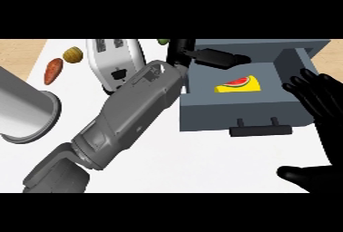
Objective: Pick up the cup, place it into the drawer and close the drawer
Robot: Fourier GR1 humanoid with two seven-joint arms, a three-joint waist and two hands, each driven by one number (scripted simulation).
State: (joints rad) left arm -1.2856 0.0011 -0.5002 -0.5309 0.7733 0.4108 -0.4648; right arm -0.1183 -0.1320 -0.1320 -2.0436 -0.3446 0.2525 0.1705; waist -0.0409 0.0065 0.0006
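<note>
The left hand [211, 56] reached over the open drawer [201, 113] at upper centre, fingers straight, holding nothing visible. The right hand [321, 97] (at the right edge) rested open.

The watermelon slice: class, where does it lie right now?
In the head view, the watermelon slice lies inside the open grey drawer right of centre, between the left hand and the right hand.

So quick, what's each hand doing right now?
Left hand: over the open drawer; fingers cannot be told.
Right hand: open, holding nothing, beside the drawer.

White counter [201, 158] bears drawer [221, 115], toaster [117, 61], pot [23, 111].
</note>
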